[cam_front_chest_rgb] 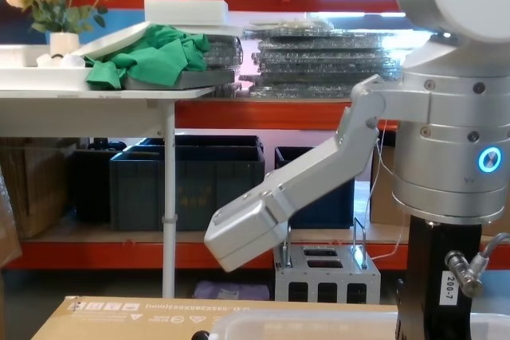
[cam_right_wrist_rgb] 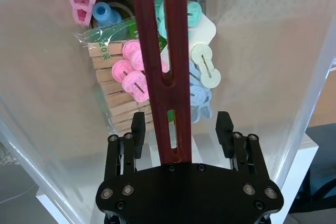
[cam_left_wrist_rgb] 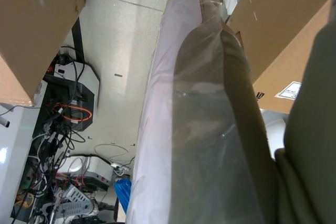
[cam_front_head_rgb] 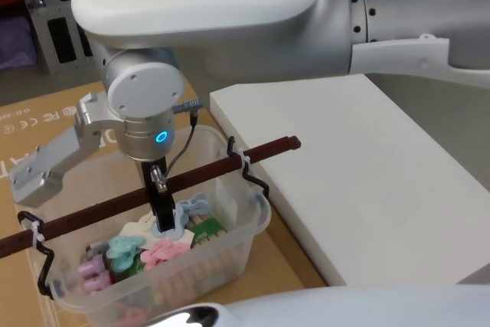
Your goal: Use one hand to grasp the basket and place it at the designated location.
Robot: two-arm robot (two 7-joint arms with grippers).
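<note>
One sheet of brown cardboard [cam_front_head_rgb: 46, 112] covers the work surface, with a thick white slab [cam_front_head_rgb: 367, 174] lying on its right side. In the room beyond stand orange shelving, dark blue crates [cam_front_chest_rgb: 187, 177] and a white table holding green cloth [cam_front_chest_rgb: 151, 57].

The basket [cam_front_head_rgb: 249, 246] sits at the near left, just beside the slab's left edge. Bare cardboard lies open on its far left. Its dark red handle [cam_front_head_rgb: 92, 216] crosses it from left to right, and the right end juts over the slab.

The right gripper [cam_front_head_rgb: 162, 223] reaches straight down into the basket, above coloured clothes pegs [cam_right_wrist_rgb: 134, 77]. Its two fingers [cam_right_wrist_rgb: 138, 129] are spread apart, one on each side of the handle, not clamping it.
</note>
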